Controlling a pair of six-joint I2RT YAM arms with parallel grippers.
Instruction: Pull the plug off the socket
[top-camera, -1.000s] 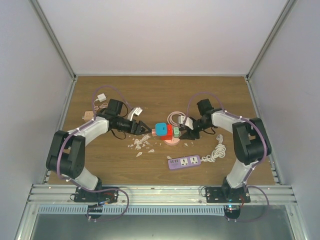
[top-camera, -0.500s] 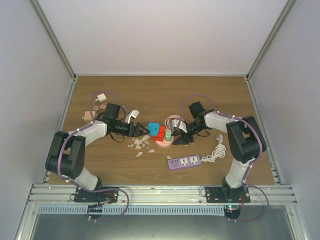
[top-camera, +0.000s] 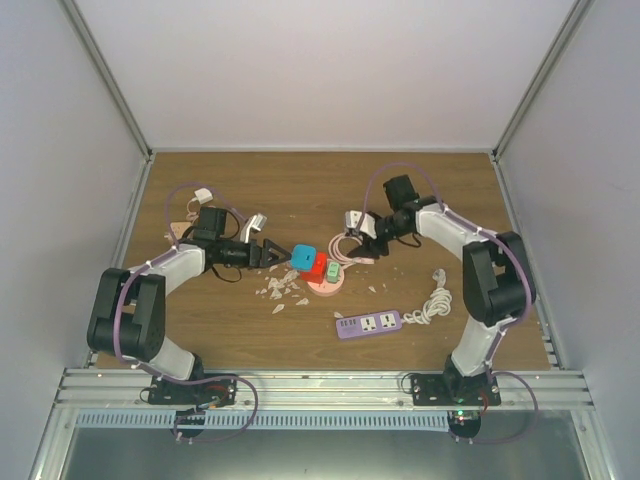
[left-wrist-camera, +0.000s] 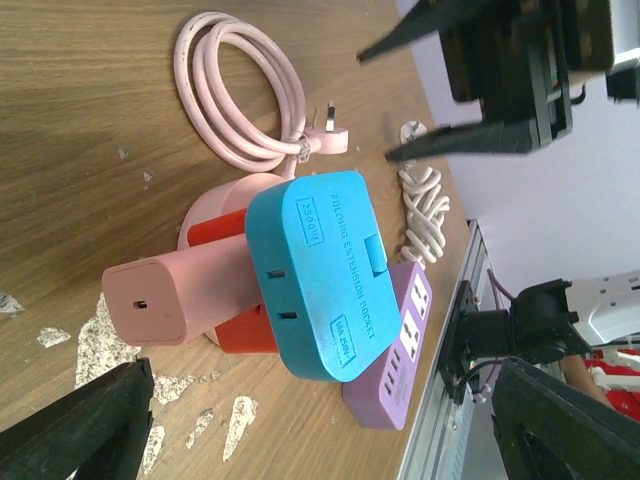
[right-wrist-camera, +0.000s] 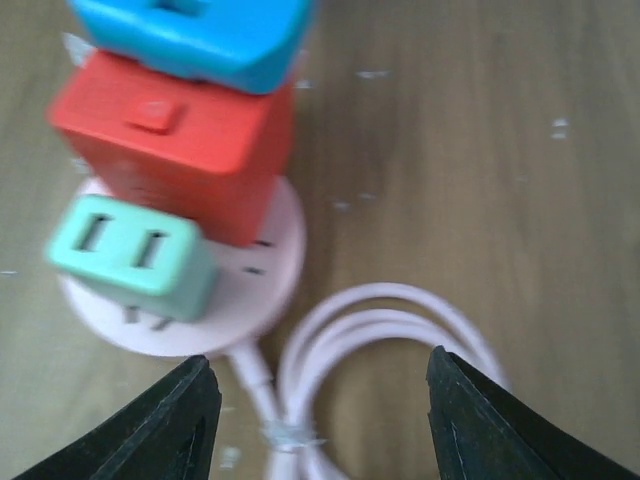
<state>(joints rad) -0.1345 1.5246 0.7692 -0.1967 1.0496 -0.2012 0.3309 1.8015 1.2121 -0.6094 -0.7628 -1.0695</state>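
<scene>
While my left hand (top-camera: 278, 254) stands spread wide with nothing between its black fingers (left-wrist-camera: 75, 425), I see it sits just beside the stack of plugs, level with the blue rectangular extension socket block (left-wrist-camera: 320, 275). My right hand (right-wrist-camera: 318, 425) is partly spread and also empty, hovering over the looped pale pink cable (right-wrist-camera: 385, 330), apart from the stack.

Outward from the hands: the round pink plastic socket base (right-wrist-camera: 270, 275) lies on the brown wooden worktop (top-camera: 300, 190), carrying a red square adapter (right-wrist-camera: 180, 150), a mint green two-slot plug (right-wrist-camera: 135, 255) and a pink boxy charger (left-wrist-camera: 170, 295), with the blue block on top.

To do this well, I judge one hand should pin the pink base flat while the other closes squarely on one plug's flat sides and pulls straight along its pins, not sideways. Otherwise the whole light stack may lift or tip. A purple power strip (top-camera: 368, 324) lies near; I would keep clear of it.
</scene>
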